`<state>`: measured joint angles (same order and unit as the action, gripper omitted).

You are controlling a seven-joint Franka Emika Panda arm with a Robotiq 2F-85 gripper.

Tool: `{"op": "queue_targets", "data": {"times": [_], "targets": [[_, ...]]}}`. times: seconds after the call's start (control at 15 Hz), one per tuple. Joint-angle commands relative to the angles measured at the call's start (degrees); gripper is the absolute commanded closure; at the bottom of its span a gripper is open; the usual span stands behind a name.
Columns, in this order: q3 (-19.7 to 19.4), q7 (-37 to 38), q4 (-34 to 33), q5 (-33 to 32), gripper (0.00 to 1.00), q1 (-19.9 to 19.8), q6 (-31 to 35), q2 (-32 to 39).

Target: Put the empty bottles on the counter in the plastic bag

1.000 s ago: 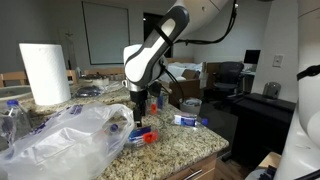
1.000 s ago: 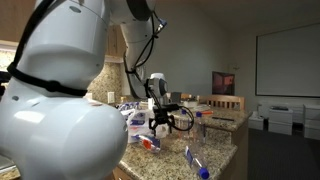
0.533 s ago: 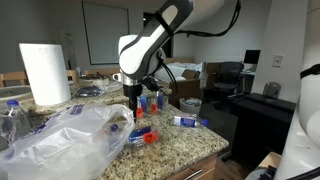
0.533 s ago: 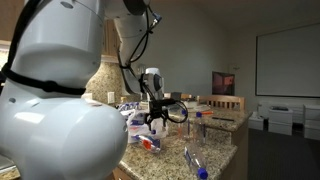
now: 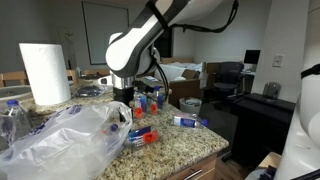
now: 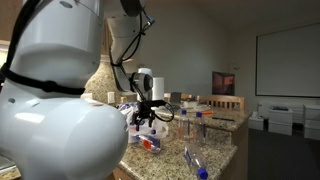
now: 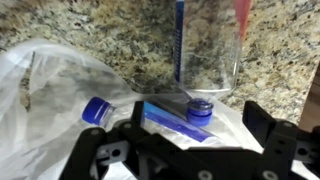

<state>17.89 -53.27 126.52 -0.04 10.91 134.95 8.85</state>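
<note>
A robot arm is shown reaching down over a granite table, with its hand held low at the mouth of a large plastic bag. The hand is released. In the wrist view its two dark fingers are spread wide and nothing is held between them.

The bag is slumped on its side on the table, with its loose edge turned toward the hand. It is probably laid this way so that things can be dropped or slid in without the film having to be lifted.

Just beyond that edge, a bottle is seen lying on bare stone with its blue cap pointed toward the hand. A second blue cap is seen against the bag's film; whether it lies inside the bag or on top of it cannot be told.

In an exterior view, a bottle with a red patch lies just beside the bag. Another lying bottle rests well apart from the bag near the table's edge, and some upright bottles stand behind the hand. A white paper towel roll stands behind the bag.

The bag is thin, crinkled and whitish, half see-through, and its folds catch the light. It is likely to sag or shift when touched. The bottles are slim clear plastic cylinders with blue labels, and they are judged to be light and prone to rolling. The table is polished stone, speckled beige and brown, with a rounded edge.
</note>
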Motion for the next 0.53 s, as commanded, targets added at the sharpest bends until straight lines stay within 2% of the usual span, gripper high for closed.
{"op": "queue_targets", "data": {"times": [0.0, 0.47], "targets": [[0.4, -3.1, -0.7, 0.4, 0.00, 0.9, -1.1, 1.9], [0.8, 0.6, -1.9, -1.4, 0.00, 2.7, 0.8, 5.7]]}}
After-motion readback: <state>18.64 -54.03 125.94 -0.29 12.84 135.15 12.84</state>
